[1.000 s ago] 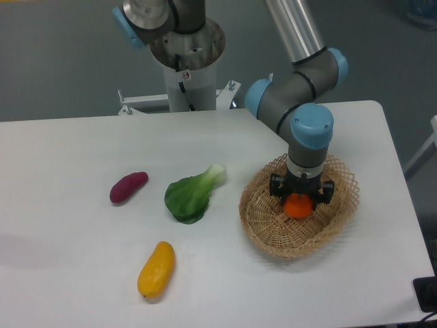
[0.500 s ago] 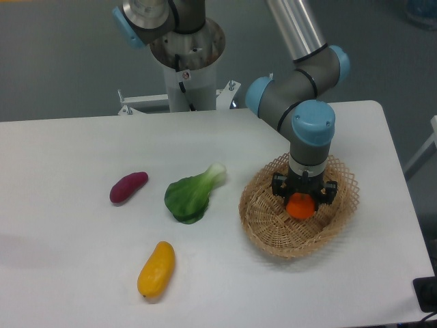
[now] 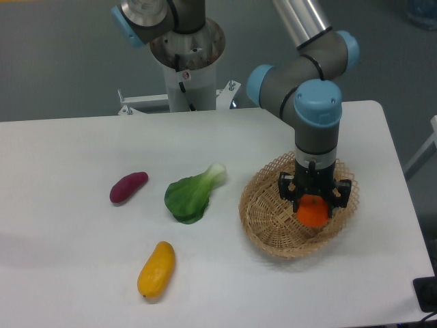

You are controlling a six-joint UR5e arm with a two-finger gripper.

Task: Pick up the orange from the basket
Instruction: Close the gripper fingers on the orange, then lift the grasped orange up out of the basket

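The two black fingers of the gripper [image 3: 314, 205] are closed against the sides of the small round bright orange fruit [image 3: 313, 212], holding it between them. A second ago this orange sat a little higher in the picture and further left; it and the gripper have since shifted right and toward the camera, so the fruit now appears over the right-hand part of the round tan woven wicker basket [image 3: 266, 219], near its lattice rim. It has left the basket floor.

Above the fingers, the grey wrist with its blue cap stands upright, and it too has moved rightward since the earlier frames, with the elbow joint behind it following.

On the white table [image 3: 68, 266] nothing else has changed place: the green leafy bok choy [image 3: 191, 195] lies just left of the basket, the purple sweet potato [image 3: 128, 186] further left, and the yellow-orange oval mango-like fruit [image 3: 156, 269] nearer the front edge.
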